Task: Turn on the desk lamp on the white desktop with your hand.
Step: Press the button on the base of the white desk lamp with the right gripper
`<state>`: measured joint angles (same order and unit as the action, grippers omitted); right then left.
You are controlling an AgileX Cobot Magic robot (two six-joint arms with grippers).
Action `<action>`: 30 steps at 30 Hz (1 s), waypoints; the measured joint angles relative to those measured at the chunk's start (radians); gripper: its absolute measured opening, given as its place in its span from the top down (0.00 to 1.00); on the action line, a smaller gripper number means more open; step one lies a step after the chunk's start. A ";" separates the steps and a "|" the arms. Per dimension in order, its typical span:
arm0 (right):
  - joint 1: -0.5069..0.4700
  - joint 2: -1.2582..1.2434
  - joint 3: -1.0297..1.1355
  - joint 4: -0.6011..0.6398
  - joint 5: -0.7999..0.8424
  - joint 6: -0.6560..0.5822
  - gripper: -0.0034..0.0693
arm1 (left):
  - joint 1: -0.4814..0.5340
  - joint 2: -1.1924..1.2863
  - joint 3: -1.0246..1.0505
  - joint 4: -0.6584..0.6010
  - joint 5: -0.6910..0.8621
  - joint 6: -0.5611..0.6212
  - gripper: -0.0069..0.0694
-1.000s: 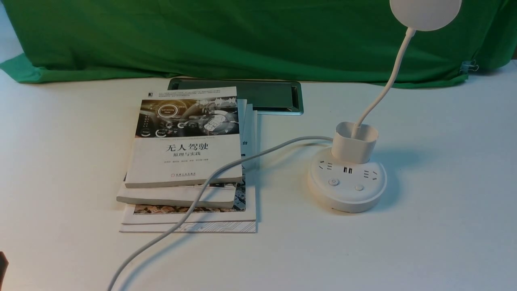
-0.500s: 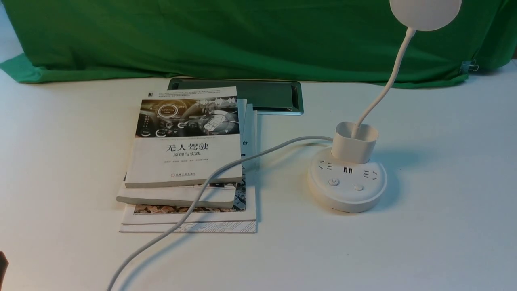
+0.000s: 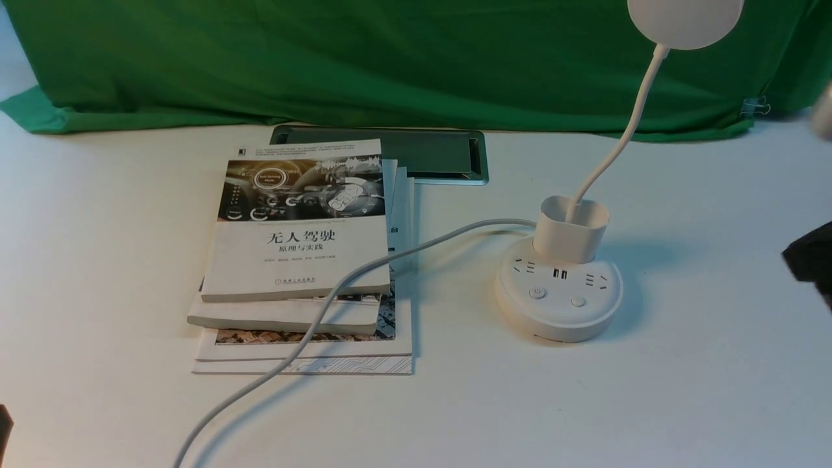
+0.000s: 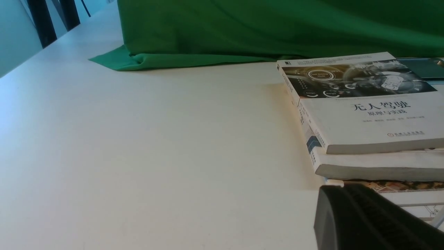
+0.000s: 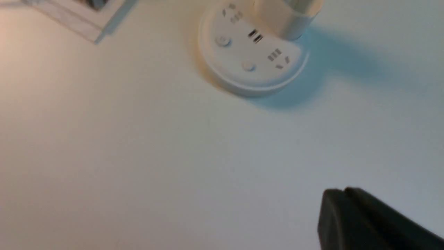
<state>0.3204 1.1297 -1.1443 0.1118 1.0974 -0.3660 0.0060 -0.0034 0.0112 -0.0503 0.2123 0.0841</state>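
The desk lamp (image 3: 559, 299) stands on the white desktop (image 3: 650, 403), right of the middle, and its disc head (image 3: 684, 19) is unlit. Two round buttons (image 3: 537, 293) sit on the front of its puck base. A dark part of my right hand (image 3: 812, 260) shows at the right edge, well clear of the lamp. In the right wrist view my right gripper (image 5: 343, 191) is shut and empty above bare desktop, with the lamp base (image 5: 253, 52) some way ahead. My left gripper (image 4: 341, 189) is shut too, held well above the desktop, short of the books.
A stack of books (image 3: 299, 260) lies left of the lamp, and the lamp's white cable (image 3: 338, 292) runs across it to the front edge. A grey inset panel (image 3: 429, 153) and a green cloth (image 3: 390, 58) lie behind.
My right hand has come into the front view at the right edge, where nothing showed before. The lamp, books and cable have not moved.
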 joint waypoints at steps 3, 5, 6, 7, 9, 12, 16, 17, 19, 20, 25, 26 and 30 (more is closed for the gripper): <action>0.064 0.128 -0.001 -0.013 -0.011 0.000 0.92 | 0.000 0.000 0.000 0.000 0.000 0.000 0.88; 0.081 0.157 -0.001 -0.014 -0.022 0.000 0.92 | 0.000 0.000 0.000 0.000 0.000 0.000 0.88; 0.102 0.196 -0.001 -0.015 -0.045 -0.001 0.92 | 0.000 0.000 0.000 0.000 0.000 0.000 0.88; 0.118 0.228 -0.001 -0.015 -0.069 -0.002 0.92 | 0.000 0.000 0.000 0.000 0.000 0.000 0.88; 0.135 0.268 -0.001 -0.016 -0.108 -0.003 0.92 | 0.000 0.000 0.000 0.000 0.000 0.000 0.88; 0.150 0.343 -0.001 -0.017 -0.184 -0.003 0.91 | 0.000 0.000 0.000 0.000 0.000 0.000 0.88; 0.150 0.418 -0.001 -0.025 -0.250 -0.001 0.91 | 0.000 0.000 0.000 0.000 0.000 0.000 0.88; 0.150 0.431 -0.001 -0.025 -0.262 -0.001 0.91 | 0.000 0.000 0.000 0.000 0.000 0.000 0.88; 0.150 0.459 -0.001 -0.027 -0.296 0.001 0.91 | 0.000 0.000 0.000 0.000 0.000 0.000 0.88; 0.150 0.471 -0.001 -0.028 -0.317 0.003 0.91 | 0.000 0.000 0.000 0.000 0.000 0.000 0.88; 0.150 0.519 -0.001 -0.036 -0.410 0.019 0.91 | 0.000 0.000 0.000 0.000 0.000 0.000 0.88; 0.150 0.526 -0.001 -0.042 -0.418 0.024 0.91 | 0.000 0.000 0.000 0.000 0.000 0.000 0.88; 0.150 0.563 -0.001 -0.093 -0.448 0.053 0.91 | 0.000 0.000 0.000 0.000 0.000 0.000 0.88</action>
<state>0.4700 1.6923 -1.1455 0.0190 0.6495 -0.3128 0.0060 -0.0034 0.0112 -0.0503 0.2123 0.0841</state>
